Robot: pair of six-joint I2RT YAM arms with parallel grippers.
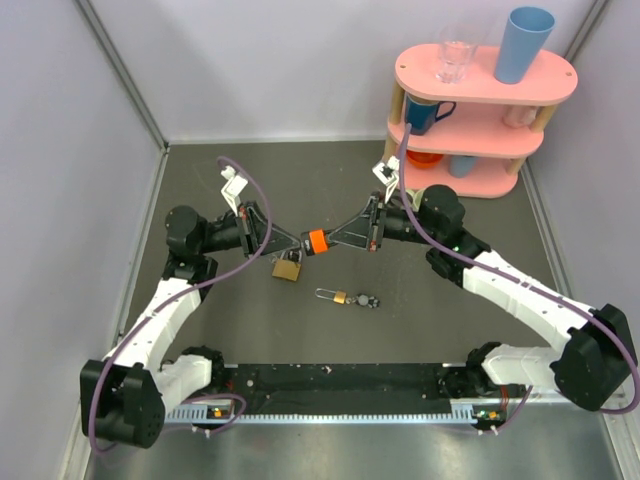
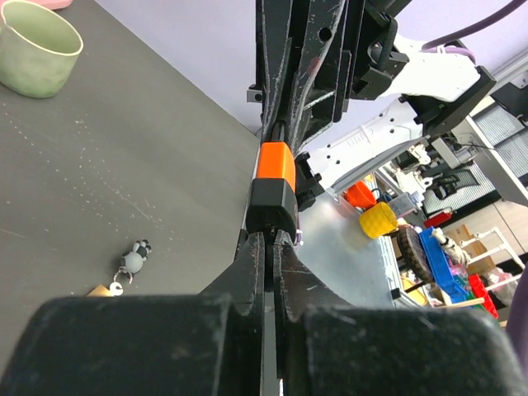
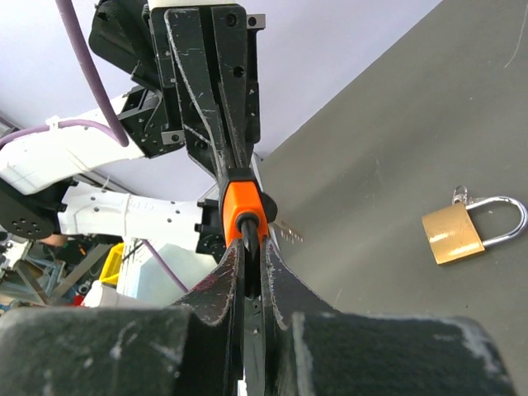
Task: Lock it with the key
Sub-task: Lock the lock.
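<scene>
Padlock job mid-air, above centre of dark surface (image 1: 250, 330). Holds orange-and-black padlock (image 1: 317, 241) up off the surface w/ R hand (image 3: 247, 252), pinching the black shackle from both sides. Meets it from the opposite side w/ L hand (image 2: 270, 247): pressed together, barely a slit left, tips right at black end of padlock. Something is likely pinched betw. those tips. Shows key (image 3: 286, 234) in R wrist view only: tiny silver toothed blade poking out just beside padlock body, on L hand's side, off the surface. Can't tell if any key sits in the keyhole.

Below, lying on surface: lg brass padlock (image 1: 287, 268) w/ silver shackle, just under L hand. Near it, towards arm bases: sm brass padlock (image 1: 340, 297) on a ring, w/ grey fob (image 1: 368, 301) touching. Far R corner: pink shelf (image 1: 485, 85) w/ blue cup (image 1: 524, 42), clear glass (image 1: 455, 60), dk blue mug (image 1: 425, 112).
</scene>
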